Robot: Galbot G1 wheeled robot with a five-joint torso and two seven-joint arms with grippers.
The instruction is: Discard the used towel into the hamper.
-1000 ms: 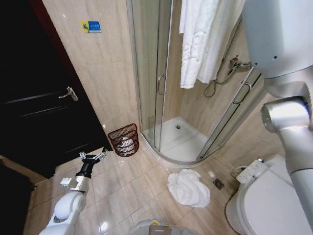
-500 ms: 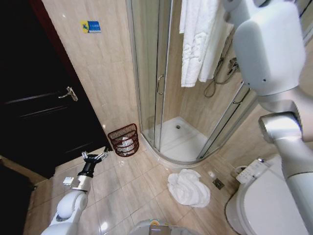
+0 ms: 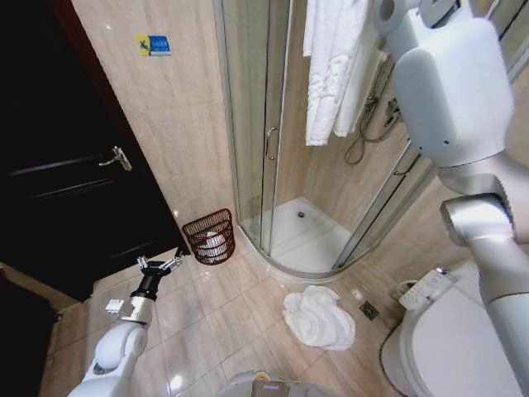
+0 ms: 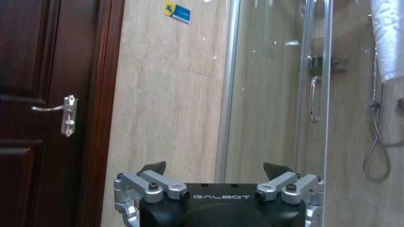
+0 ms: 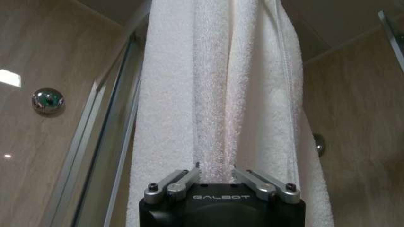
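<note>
Right wrist view: right claw (image 5: 216, 171) is pinching the hanging towel (image 5: 215, 94); next comes pulling it free toward the hamper (image 3: 210, 236).

Fluffy terry-cloth towel (image 5: 215, 94), open-weave wicker hamper (image 3: 210, 236), glossy floor tiles (image 3: 223, 322).

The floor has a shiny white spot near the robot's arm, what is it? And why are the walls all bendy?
Head view: the spot is lamp glare on the glossy floor, and the wide lens bows the door and shower glass. Right wrist view: the hanging towel is sharp up close, with glare on a chrome knob.
</note>
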